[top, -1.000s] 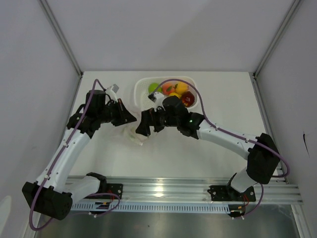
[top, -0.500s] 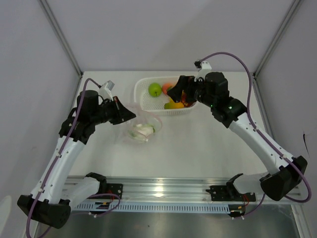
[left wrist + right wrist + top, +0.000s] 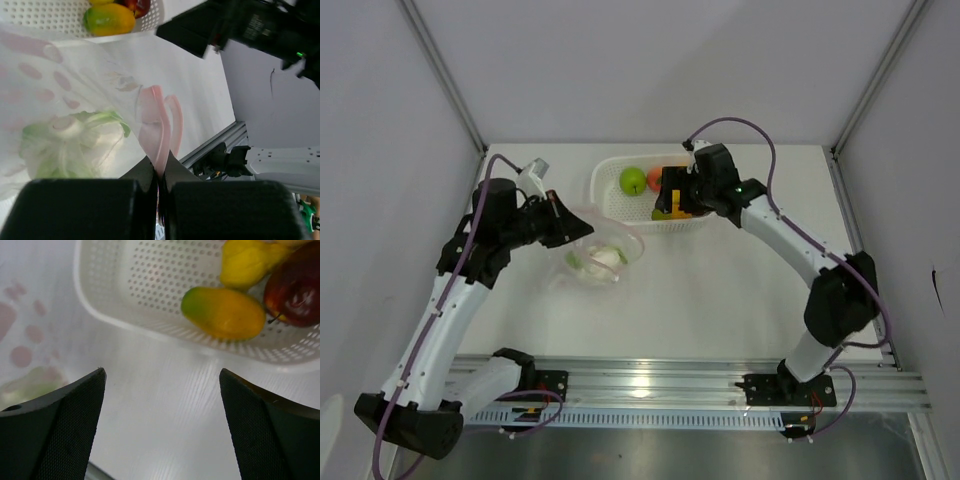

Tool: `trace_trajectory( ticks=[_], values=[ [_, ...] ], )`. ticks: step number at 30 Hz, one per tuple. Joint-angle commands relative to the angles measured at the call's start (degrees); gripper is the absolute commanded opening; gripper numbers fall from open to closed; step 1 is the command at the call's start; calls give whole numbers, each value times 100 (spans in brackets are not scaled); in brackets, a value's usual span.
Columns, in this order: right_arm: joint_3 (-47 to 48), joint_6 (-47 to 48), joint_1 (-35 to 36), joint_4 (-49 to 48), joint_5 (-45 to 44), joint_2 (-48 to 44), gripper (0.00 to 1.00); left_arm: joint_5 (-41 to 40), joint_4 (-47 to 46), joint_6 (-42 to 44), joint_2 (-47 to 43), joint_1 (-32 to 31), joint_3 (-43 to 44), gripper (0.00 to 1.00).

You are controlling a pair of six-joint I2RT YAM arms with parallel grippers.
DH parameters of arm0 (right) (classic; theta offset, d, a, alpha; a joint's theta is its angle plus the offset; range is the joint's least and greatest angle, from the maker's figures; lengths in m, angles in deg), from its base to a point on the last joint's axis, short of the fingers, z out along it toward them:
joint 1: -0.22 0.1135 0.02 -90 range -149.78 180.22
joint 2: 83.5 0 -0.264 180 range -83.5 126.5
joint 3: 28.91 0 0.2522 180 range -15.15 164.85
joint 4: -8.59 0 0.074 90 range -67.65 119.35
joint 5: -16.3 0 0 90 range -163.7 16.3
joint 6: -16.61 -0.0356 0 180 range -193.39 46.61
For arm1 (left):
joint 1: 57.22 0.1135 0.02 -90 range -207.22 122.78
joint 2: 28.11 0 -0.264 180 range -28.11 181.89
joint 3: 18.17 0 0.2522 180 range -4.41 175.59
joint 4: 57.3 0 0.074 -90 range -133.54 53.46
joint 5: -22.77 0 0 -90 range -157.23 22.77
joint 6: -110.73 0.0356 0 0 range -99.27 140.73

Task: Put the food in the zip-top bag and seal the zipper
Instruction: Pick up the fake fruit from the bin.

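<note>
My left gripper is shut on the red-pink zipper strip and holds one edge of the clear zip-top bag up and open. The white-green leafy vegetable lies inside the bag, also in the left wrist view. My right gripper is open and empty, hovering above the front wall of the white basket. The basket holds the mango, yellow citrus, dark red apple, green apple and peach.
The white perforated basket stands at the back middle of the table, its front wall close to the bag. White walls enclose the table left, right and back. The metal rail with both arm bases runs along the near edge.
My right gripper left the bag, swung back over the basket and now hangs open at its front. The leafy vegetable stayed in the bag. My left gripper keeps hold of the bag's edge.
</note>
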Motion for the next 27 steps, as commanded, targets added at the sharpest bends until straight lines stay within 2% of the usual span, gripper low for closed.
trace_trajectory(
  ticks=[1, 4, 10, 14, 17, 20, 27],
  values=[
    [944, 454, -83, 306, -624, 738, 95, -120, -51, -5, 33, 30, 128, 1],
    [1481, 831, -83, 254, -818, 1354, 92, -85, -244, -85, 25, 30, -153, 0],
    [2333, 1368, -154, 16, -1249, 2400, 90, -94, -394, -102, 60, 30, -189, 1],
    [2450, 1728, -171, -571, -1512, 2787, 90, 20, -569, -137, 86, 30, -328, 1],
    [2932, 1843, -189, -451, -2283, 3200, 91, 117, -587, -146, 191, 30, -399, 1],
    [3381, 1931, -259, -309, -2681, 3595, 92, 179, -657, -155, 262, 30, -470, 1],
    [3970, 2300, -505, -248, -2876, 4229, 96, 302, -781, -181, 464, 30, -488, 1]
  ],
)
